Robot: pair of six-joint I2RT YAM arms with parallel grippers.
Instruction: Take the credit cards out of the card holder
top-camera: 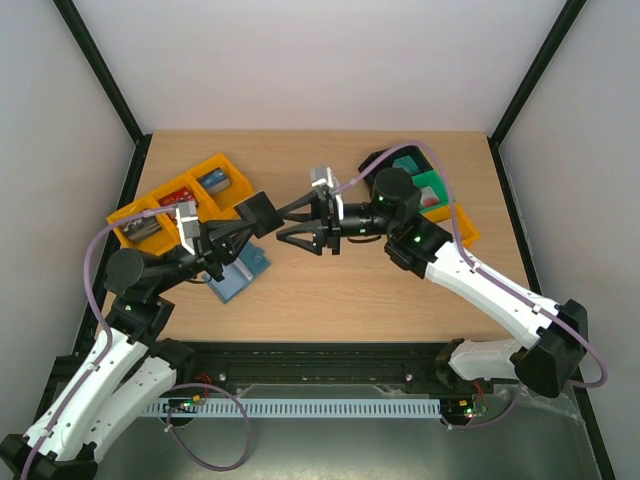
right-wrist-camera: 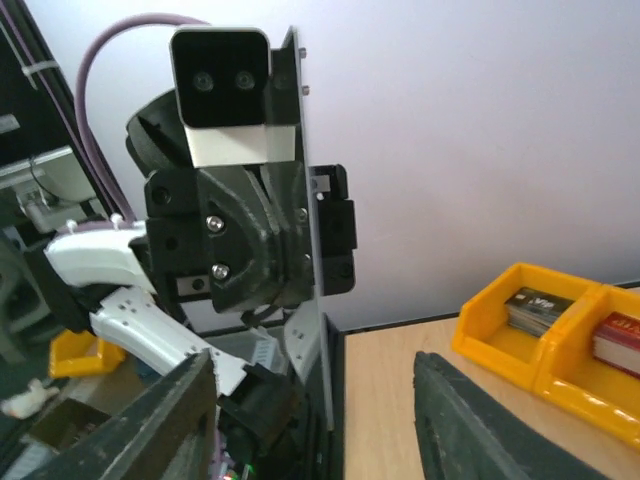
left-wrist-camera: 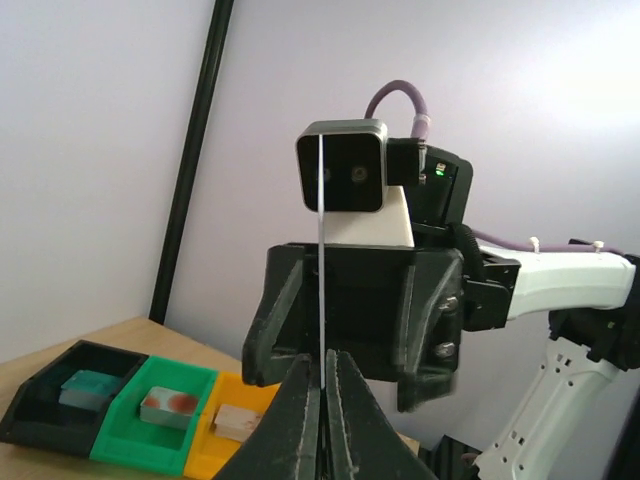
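While the left gripper (left-wrist-camera: pixel 322 380) is clenched on a thin, black rectangular credit card (left-wrist-camera: pixel 321 230), held edge-on above the wooden table (top-camera: pixel 350 290), we judge the step in hand to be removal of one card. In the overhead view, the small flat blue bifold card holder (top-camera: pixel 240 272) lies on the table at 7 o'clock of the held card. The right gripper (top-camera: pixel 285 222) sits at 4 o'clock of the card, fingers spread, grasping nothing. We cannot tell whether further cards remain in the holder. The next move, in our judgement, calls for closing the right fingers across the card's flat faces, or setting it down well apart from the holder.
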